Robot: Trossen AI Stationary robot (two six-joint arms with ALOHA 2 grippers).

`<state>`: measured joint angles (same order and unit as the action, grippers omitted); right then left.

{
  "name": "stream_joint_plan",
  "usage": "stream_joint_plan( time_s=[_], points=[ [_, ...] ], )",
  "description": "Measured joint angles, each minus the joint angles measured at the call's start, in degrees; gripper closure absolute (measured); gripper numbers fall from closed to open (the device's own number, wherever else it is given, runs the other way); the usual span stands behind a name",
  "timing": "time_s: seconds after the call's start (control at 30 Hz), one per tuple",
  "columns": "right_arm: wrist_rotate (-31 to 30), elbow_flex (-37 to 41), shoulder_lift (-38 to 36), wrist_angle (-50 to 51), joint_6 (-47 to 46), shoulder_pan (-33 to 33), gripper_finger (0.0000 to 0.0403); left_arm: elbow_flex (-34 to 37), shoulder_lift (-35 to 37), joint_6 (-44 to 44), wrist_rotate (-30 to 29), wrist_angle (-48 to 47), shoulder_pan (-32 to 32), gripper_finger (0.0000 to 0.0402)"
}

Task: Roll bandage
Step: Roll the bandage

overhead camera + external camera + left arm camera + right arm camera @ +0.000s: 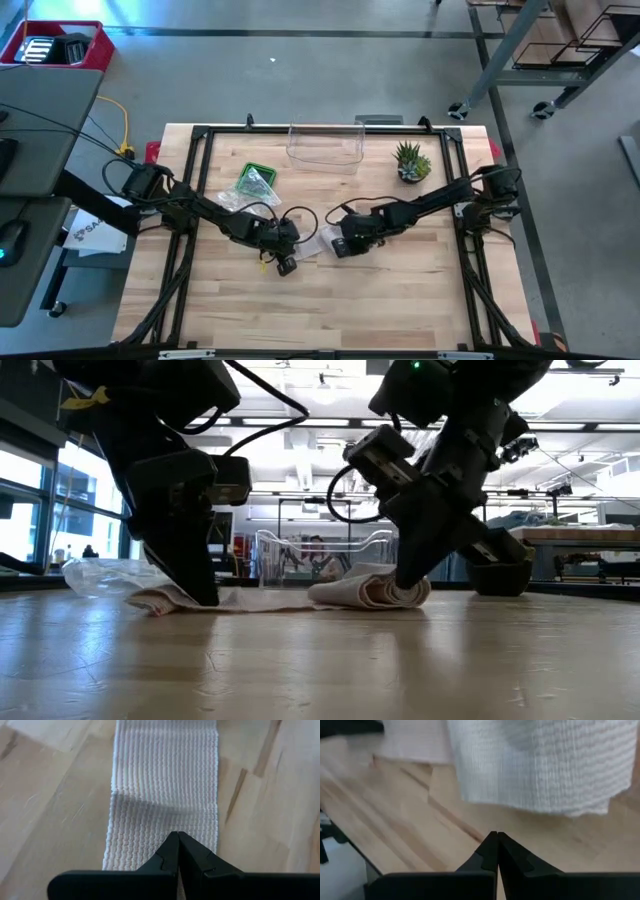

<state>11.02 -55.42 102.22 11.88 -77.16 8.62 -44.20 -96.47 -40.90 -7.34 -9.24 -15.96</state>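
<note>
A white woven bandage (311,245) lies on the wooden table's middle. One part is a flat strip (165,780). The other is a loose roll (375,592) resting on its side, also seen as a roll (540,765) in the right wrist view. My left gripper (203,596) is shut, its tips down on the flat strip near that strip's left end. My right gripper (408,592) is shut and slants down right at the roll. In its wrist view the fingertips (496,836) stand over bare wood just short of the roll. My left gripper presses its shut fingertips (176,836) down on the flat strip's middle width (170,822), near the strip's free end (150,602). The fingers slant down from the table's left and point along the strip. The strip lies flat on the wood. My right gripper is beside the roll; I cannot tell whether it touches it.
A clear plastic container (325,147) stands at the far edge, with a small potted plant (411,162) to its right. A green pack with a clear bag (256,184) lies behind my left arm. Black frame rails (200,160) run along the table's sides.
</note>
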Motion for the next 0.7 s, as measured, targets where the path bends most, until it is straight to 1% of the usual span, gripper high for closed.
stream_joint_plan(
  time_s=[0.13, 0.23, 0.33, 0.43, 0.5, 0.53, 0.6, 0.7],
  points=[
    [2.49, 0.0, -3.73, 1.29, 4.52, 0.11, 0.0403, 0.19, 2.77, 0.43, 0.09, -3.88, 0.76, 0.0401],
    [2.17, 0.0, -8.15, 5.08, 11.56, 0.11, 0.0403, 0.19, 5.06, 0.52, -1.42, -6.53, 1.39, 0.0401],
    [-1.46, 0.0, -11.71, 8.07, 17.35, -0.69, 0.0403, 0.16, 5.88, 0.61, -2.63, -8.03, 1.66, 0.0401],
    [-6.07, 0.0, -13.35, 7.7, 23.31, -2.45, 0.0402, 0.14, 5.83, 1.04, -2.24, -8.24, 1.76, 0.0401],
    [-6.13, 0.0, -13.53, 6.37, 29.25, -4.15, 0.0398, 0.12, 5.72, 1.52, -1.81, -8.56, 1.76, 0.0399],
    [-5.18, -0.02, -13.42, 6.24, 31.0, -5.35, 0.0391, 0.05, 5.92, 1.08, -1.72, -8.88, 1.76, 0.0396],
    [-1.34, -0.02, -12.49, 6.8, 31.92, -8.22, 0.0369, -1.04, 6.72, 0.13, -1.74, -9.37, 1.76, 0.0386],
    [1.7, 0.0, -10.2, 7.12, 34.13, -13.38, 0.0319, -3.49, 7.38, 1.99, -2.16, -5.07, 1.74, 0.0366]
  ],
)
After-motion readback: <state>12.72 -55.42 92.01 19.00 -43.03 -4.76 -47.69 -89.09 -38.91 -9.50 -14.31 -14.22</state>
